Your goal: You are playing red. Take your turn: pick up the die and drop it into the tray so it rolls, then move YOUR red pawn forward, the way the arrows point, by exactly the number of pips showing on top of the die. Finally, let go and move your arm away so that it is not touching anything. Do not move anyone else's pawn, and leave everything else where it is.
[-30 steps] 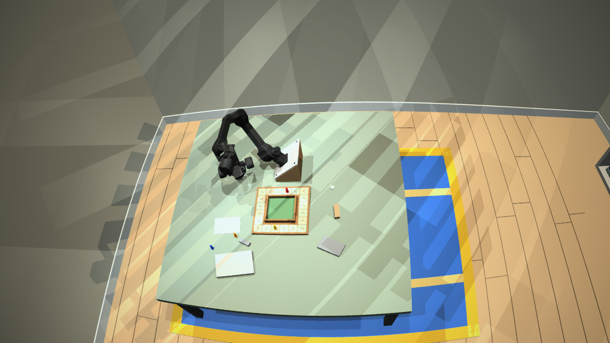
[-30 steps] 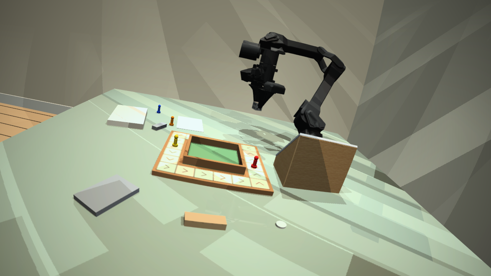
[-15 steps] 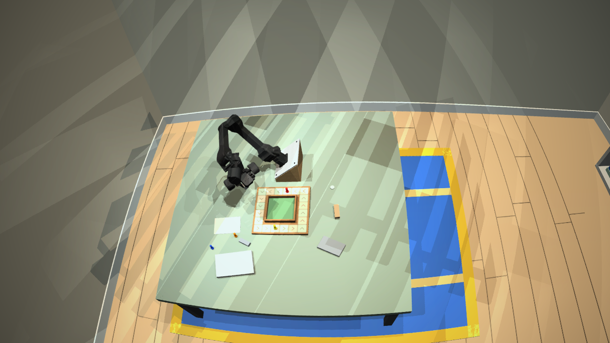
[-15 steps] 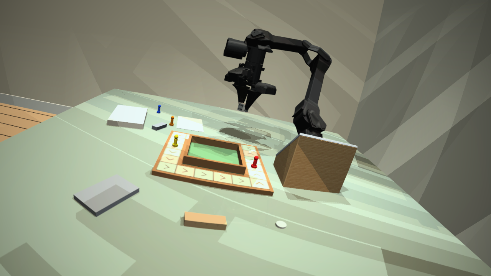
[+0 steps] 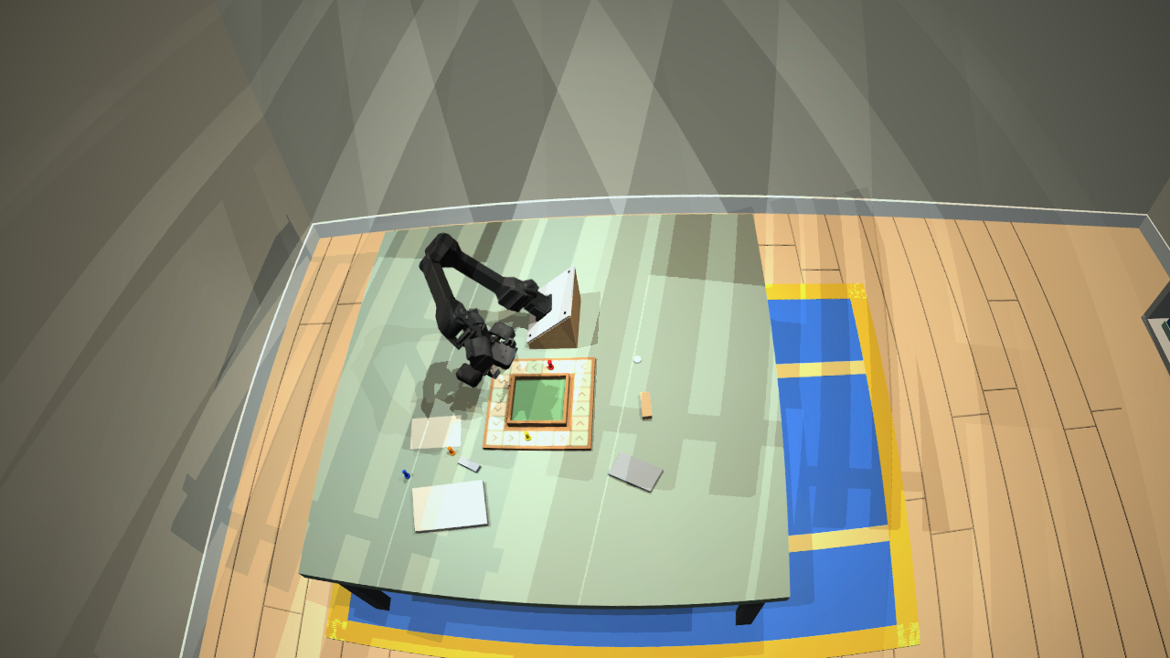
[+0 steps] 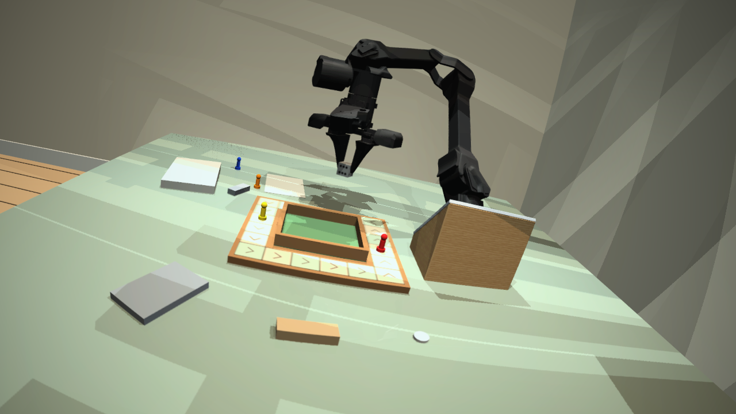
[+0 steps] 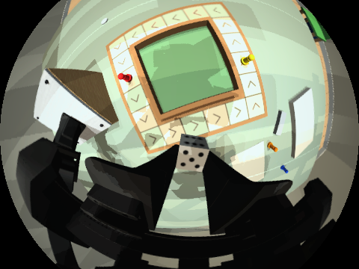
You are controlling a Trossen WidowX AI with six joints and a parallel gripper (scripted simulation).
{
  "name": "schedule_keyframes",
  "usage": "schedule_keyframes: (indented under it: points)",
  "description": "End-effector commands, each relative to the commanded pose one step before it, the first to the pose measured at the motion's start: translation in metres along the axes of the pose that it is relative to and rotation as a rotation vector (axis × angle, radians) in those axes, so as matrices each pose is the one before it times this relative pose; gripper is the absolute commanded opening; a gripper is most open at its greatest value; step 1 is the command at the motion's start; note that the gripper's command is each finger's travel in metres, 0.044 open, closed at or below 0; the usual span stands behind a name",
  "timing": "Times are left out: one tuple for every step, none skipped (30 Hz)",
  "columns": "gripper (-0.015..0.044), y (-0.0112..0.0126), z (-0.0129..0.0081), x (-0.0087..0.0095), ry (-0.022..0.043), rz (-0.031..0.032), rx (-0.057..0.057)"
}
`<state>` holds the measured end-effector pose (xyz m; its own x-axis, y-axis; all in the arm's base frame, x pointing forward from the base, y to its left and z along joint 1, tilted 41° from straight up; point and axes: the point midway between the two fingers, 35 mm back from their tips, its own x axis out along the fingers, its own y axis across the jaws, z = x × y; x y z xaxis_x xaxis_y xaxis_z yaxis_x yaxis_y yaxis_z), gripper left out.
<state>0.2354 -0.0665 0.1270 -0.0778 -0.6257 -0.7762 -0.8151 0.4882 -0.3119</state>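
Note:
My gripper (image 6: 344, 168) (image 7: 191, 151) is shut on the white die (image 6: 344, 169) (image 7: 191, 158) and holds it in the air, beyond the side of the board away from the exterior camera. One die face in the wrist view shows five black pips. The green-floored tray (image 5: 537, 399) (image 6: 319, 230) (image 7: 183, 67) is in the middle of the arrow board (image 5: 537, 448) (image 6: 318, 278) and has nothing in it. The red pawn (image 5: 550, 365) (image 6: 382, 242) (image 7: 125, 78) stands on the board's side nearest the arm's base. The yellow pawn (image 5: 527, 436) (image 6: 263, 211) (image 7: 247, 60) stands on the opposite side.
The wedge-shaped base block (image 5: 566, 314) (image 6: 475, 246) (image 7: 84, 90) is beside the board. An orange pawn (image 5: 451, 451) (image 6: 257, 181) and a blue pawn (image 5: 405, 474) (image 6: 238, 163) stand off the board. A wooden block (image 6: 307, 330), a white disc (image 6: 421, 336) and a grey slab (image 6: 159, 292) lie on the table.

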Motion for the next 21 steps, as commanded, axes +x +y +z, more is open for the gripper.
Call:
schedule_keyframes:
  points:
    - [0.0, 0.00124, 0.02023, 0.00151, -0.00792, -0.00213, -0.0901]
    - [0.0, 0.00011, 0.00534, 0.00104, 0.00076, -0.00057, -0.024]
    - [0.0, 0.00009, 0.00535, 0.00106, 0.00084, -0.00059, -0.0239]
    - [0.0, 0.00008, 0.00535, 0.00108, 0.00092, -0.00062, -0.0239]
    - [0.0, 0.00006, 0.00536, 0.00111, 0.00099, -0.00064, -0.0239]
    - [0.0, 0.00004, 0.00536, 0.00113, 0.00107, -0.00065, -0.0239]
    - [0.0, 0.00003, 0.00537, 0.00115, 0.00115, -0.00067, -0.0239]
    - [0.0, 0.00001, 0.00537, 0.00117, 0.00123, -0.00068, -0.0239]
    - [0.0, -0.00001, 0.00537, 0.00119, 0.0013, -0.00069, -0.0239]
    - [0.0, -0.00003, 0.00537, 0.00121, 0.00138, -0.0007, -0.0238]
    - [0.0, -0.00004, 0.00538, 0.00124, 0.00146, -0.00071, -0.0238]
    - [0.0, -0.00006, 0.00538, 0.00126, 0.00154, -0.00072, -0.0238]
    - [0.0, -0.00008, 0.00538, 0.00128, 0.00163, -0.00072, -0.0238]
    - [0.0, -0.0001, 0.00538, 0.00131, 0.00171, -0.00072, -0.0238]
    - [0.0, -0.00012, 0.00538, 0.00133, 0.00179, -0.00072, -0.0238]
    - [0.0, -0.00014, 0.00537, 0.00136, 0.00187, -0.00072, -0.0237]
    - [0.0, -0.00016, 0.00537, 0.00138, 0.00195, -0.00071, -0.0237]
    - [0.0, -0.00015, 0.00444, 0.00116, 0.00168, -0.00058, -0.0196]
    - [0.0, -0.00011, 0.00267, 0.0007, 0.00103, -0.00035, -0.0118]
    - [0.0, -0.00004, 0.00089, 0.00024, 0.00035, -0.00012, -0.0039]
    - [0.0, 0.0, 0.0, 0.0, 0.0, 0.0, 0.0]
